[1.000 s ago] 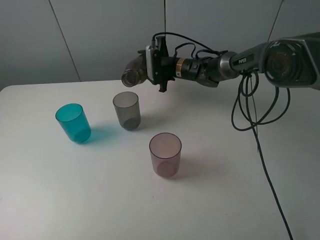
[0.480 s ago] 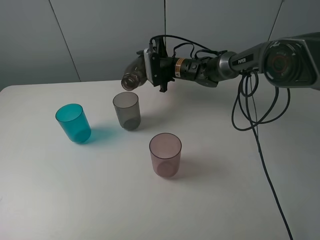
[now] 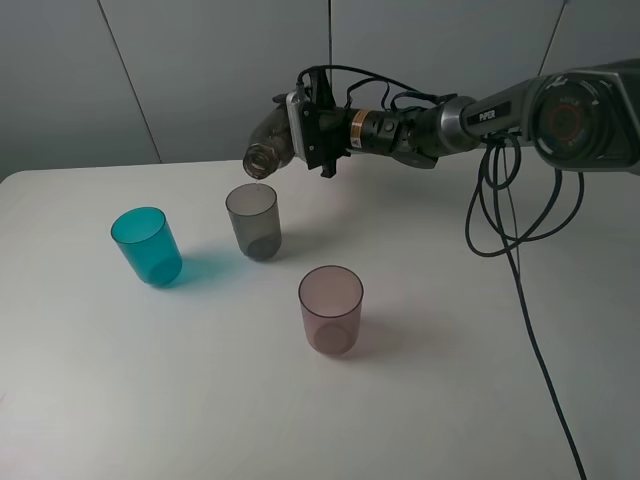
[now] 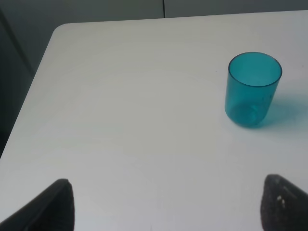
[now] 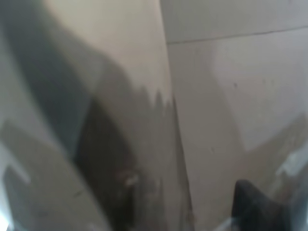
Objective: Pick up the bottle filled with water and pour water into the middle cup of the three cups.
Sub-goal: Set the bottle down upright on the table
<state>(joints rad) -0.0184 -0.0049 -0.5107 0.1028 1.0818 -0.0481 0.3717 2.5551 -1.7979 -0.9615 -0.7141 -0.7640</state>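
My right gripper [image 3: 300, 135] is shut on the smoky brown bottle [image 3: 268, 148], which lies tipped over in the air. Its open mouth points down and left, just above and behind the middle cup [image 3: 253, 221], a smoky grey tumbler. No stream of water is visible. The teal cup [image 3: 147, 246] stands to the left, and the pinkish cup [image 3: 331, 308] is nearer the front. In the right wrist view the bottle [image 5: 120, 144] fills the picture as a blur. The left wrist view shows the teal cup [image 4: 252, 89] beyond my open left gripper [image 4: 166, 207].
The white table [image 3: 450, 380] ends at a grey wall behind. Black cables [image 3: 500, 210] hang from the right arm and trail across the table's right side. The table's left edge [image 4: 33, 96] shows in the left wrist view.
The right wrist has shifted slightly, and the bottle's mouth dips a little more toward the grey cup. The cups have not moved.
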